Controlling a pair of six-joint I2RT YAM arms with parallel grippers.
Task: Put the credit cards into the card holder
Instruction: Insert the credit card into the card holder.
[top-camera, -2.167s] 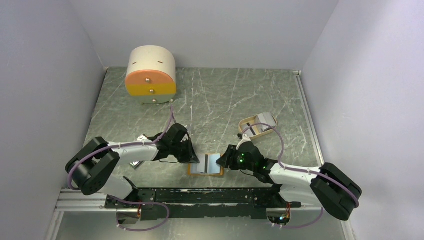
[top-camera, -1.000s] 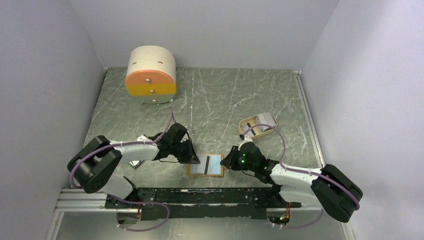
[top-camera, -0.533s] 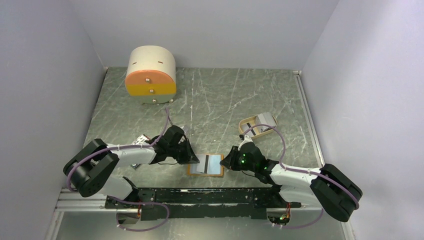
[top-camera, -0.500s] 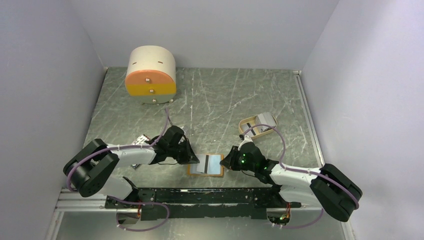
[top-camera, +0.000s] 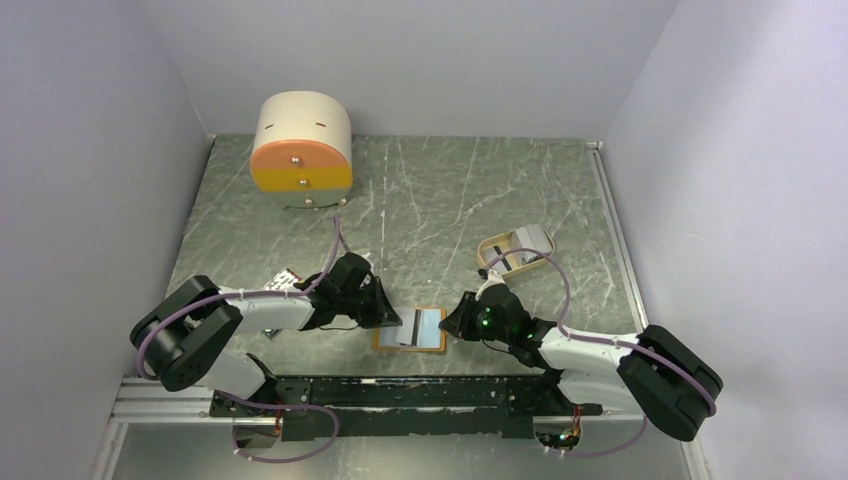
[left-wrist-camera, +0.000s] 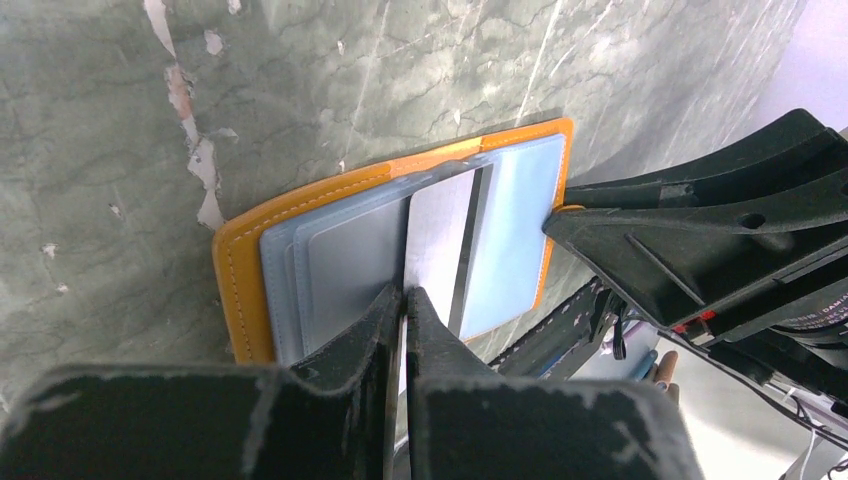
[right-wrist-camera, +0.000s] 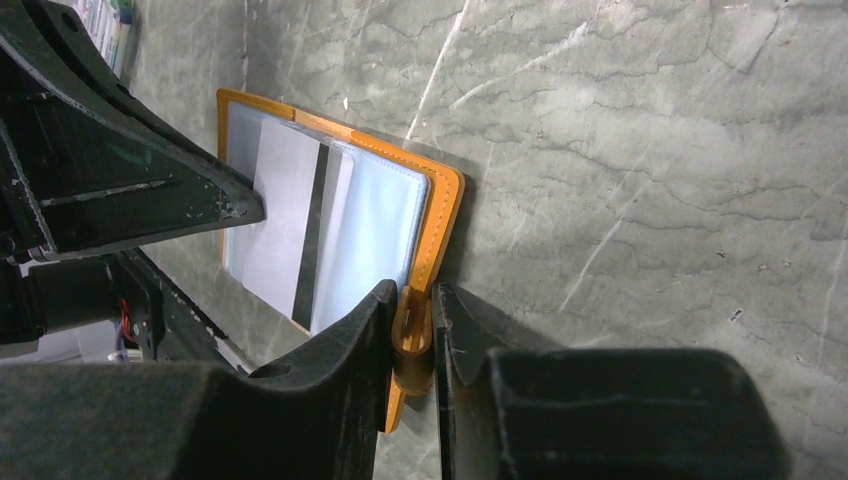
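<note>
The card holder (top-camera: 410, 348) lies open on the table near the front edge, orange outside and pale blue inside (left-wrist-camera: 240, 290) (right-wrist-camera: 380, 220). My left gripper (top-camera: 385, 318) (left-wrist-camera: 404, 295) is shut on the edge of a pale credit card (left-wrist-camera: 440, 240) (right-wrist-camera: 280, 220) with a dark stripe. The card lies flat over the holder's middle, its far end at a pocket. My right gripper (top-camera: 452, 322) (right-wrist-camera: 412, 300) is shut on the holder's orange snap tab (right-wrist-camera: 412, 335) at its right edge. More pale credit cards (top-camera: 530, 240) lie in the tray.
A tan oval tray (top-camera: 493, 250) sits behind the right arm. A round cream-and-orange drawer box (top-camera: 302, 150) stands at the back left. A small dark object (top-camera: 285, 278) lies beside the left arm. A black rail (top-camera: 400, 395) runs along the near edge.
The left gripper drew back slightly and came forward again with the card. The holder and the right gripper have not moved.
</note>
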